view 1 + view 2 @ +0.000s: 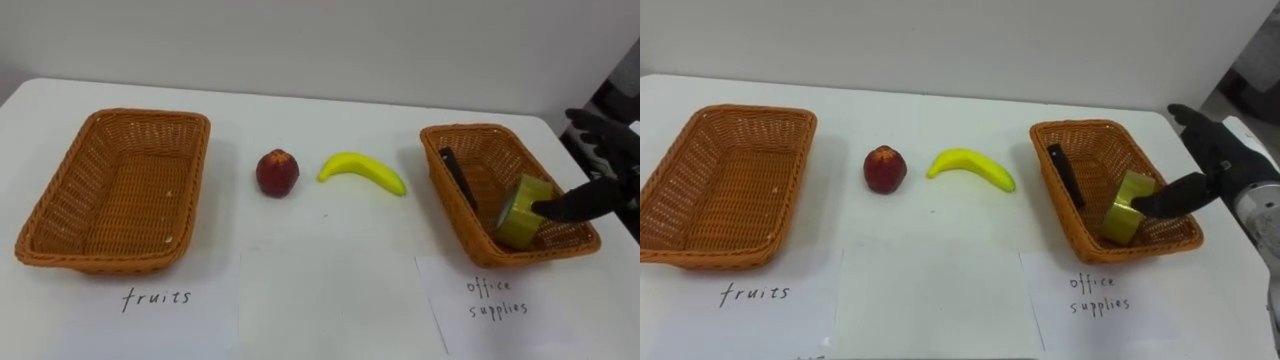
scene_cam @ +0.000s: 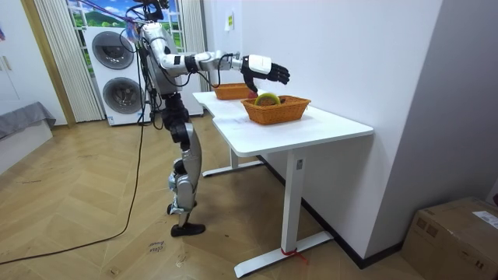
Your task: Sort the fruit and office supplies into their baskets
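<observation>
A dark red peach (image 1: 277, 172) and a yellow banana (image 1: 362, 170) lie on the white table between two wicker baskets. The left basket (image 1: 150, 114), labelled fruits, holds nothing. The right basket (image 1: 470, 128), labelled office supplies, contains a black pen-like item (image 1: 458, 178) and a yellow-green tape roll (image 1: 518, 213) standing on edge against its near right wall. My right hand (image 1: 1228, 165) hovers over that basket's right side, fingers spread straight, with the thumb (image 1: 575, 205) touching the roll. In the room view I stand at the table with the right hand (image 2: 264, 68) reaching over the basket (image 2: 276, 110).
Paper sheets with handwritten labels (image 1: 157, 297) (image 1: 497, 298) lie in front of each basket. The table's right edge runs close beside the office basket. Two stacked washing machines (image 2: 120, 66) stand behind me by the window.
</observation>
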### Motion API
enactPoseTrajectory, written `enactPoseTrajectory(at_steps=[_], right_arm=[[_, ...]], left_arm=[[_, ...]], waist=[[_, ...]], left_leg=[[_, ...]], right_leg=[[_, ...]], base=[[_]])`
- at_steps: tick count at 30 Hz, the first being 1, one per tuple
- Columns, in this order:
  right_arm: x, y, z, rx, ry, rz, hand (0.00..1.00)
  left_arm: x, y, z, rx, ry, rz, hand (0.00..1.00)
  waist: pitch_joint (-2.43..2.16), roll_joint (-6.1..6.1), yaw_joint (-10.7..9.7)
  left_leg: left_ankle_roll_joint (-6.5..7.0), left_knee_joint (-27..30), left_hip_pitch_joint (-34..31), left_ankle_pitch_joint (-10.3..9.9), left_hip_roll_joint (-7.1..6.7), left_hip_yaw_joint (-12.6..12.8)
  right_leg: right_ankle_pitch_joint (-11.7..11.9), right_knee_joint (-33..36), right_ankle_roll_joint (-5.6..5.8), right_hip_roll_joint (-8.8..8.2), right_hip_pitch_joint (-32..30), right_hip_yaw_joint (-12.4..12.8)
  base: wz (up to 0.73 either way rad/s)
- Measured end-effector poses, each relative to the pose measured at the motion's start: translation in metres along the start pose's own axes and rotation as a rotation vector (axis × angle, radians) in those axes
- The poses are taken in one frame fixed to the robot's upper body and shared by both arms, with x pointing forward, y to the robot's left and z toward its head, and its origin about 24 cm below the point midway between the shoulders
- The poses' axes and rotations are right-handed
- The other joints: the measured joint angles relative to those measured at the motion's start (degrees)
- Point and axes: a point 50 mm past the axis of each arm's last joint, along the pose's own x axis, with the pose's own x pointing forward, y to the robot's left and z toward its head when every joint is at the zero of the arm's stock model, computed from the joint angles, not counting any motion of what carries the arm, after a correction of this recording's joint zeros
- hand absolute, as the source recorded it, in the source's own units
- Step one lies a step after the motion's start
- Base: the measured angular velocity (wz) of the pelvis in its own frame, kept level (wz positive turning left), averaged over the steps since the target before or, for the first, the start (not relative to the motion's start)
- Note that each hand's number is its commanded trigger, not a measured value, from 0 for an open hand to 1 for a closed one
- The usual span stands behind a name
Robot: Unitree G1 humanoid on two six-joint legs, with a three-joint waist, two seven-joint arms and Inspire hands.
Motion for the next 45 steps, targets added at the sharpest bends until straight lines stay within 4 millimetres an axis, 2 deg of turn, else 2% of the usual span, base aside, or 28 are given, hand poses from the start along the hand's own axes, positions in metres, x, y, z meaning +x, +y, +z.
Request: enactPoseTrajectory(at_steps=[6,12,22,29,34,36,40,45], right_arm=[[0.001,-0.002,0.007,-0.007,-0.027,-0.011,0.0],[0.0,-0.008,0.03,-0.024,-0.119,-0.048,0.0],[-0.005,-0.014,0.052,-0.046,-0.214,-0.111,0.0],[-0.006,-0.014,0.055,-0.05,-0.235,-0.119,0.0],[-0.006,-0.012,0.056,-0.057,-0.239,-0.111,0.0],[-0.005,-0.01,0.057,-0.063,-0.239,-0.104,0.0],[-0.002,0.001,0.059,-0.079,-0.245,-0.061,0.0],[0.0,0.017,0.061,-0.115,-0.247,-0.002,0.0]], left_arm=[[0.001,0.002,0.002,-0.004,-0.007,0.005,0.0],[0.002,0.005,0.007,-0.004,-0.018,0.013,0.0],[0.003,0.008,0.01,0.004,-0.025,0.025,0.0],[0.003,0.009,0.01,0.005,-0.025,0.031,0.0],[0.003,0.009,0.011,0.005,-0.029,0.032,0.0],[0.003,0.009,0.011,0.006,-0.03,0.032,0.0],[0.003,0.009,0.014,0.012,-0.038,0.03,0.0],[0.002,0.008,0.013,0.018,-0.041,0.028,0.0]], waist=[[0.05,-0.63,-0.1],[0.13,-1.03,0.2],[0.11,-1.19,2.1],[0.26,-0.97,3.2],[0.66,-0.36,4.7],[0.79,-0.14,4.6],[0.78,-0.15,5.3],[0.73,-0.22,6.9]], left_leg=[[0.0,0.0,0.0,0.0,-0.01,0.0],[0.0,0.0,0.1,0.0,-0.02,0.0],[0.02,0.0,-0.6,0.0,-0.13,-0.1],[0.02,0.3,-0.9,0.0,-0.1,-0.2],[0.03,0.2,-1.0,0.0,-0.07,-0.6],[0.03,0.3,-1.2,0.0,-0.13,-1.2],[0.02,0.5,-1.2,0.0,-0.18,-2.2],[0.02,0.4,-1.0,0.0,-0.23,-2.2]], right_leg=[[0.0,-0.2,0.0,-0.04,0.1,-0.1],[0.0,0.2,0.02,-0.06,0.0,0.1],[-0.1,0.5,0.03,-0.19,-0.6,0.1],[-0.1,0.4,0.03,-0.17,-0.8,-0.1],[-0.1,0.5,0.02,-0.21,-0.5,-0.5],[-0.1,0.5,0.03,-0.33,-0.2,-1.2],[-0.1,-0.4,0.02,-0.29,0.2,-1.9],[-0.1,-0.4,0.02,-0.33,0.9,-2.0]], base=[[0.0],[-0.01],[0.0],[0.0],[0.01],[0.16],[0.11],[0.01]])
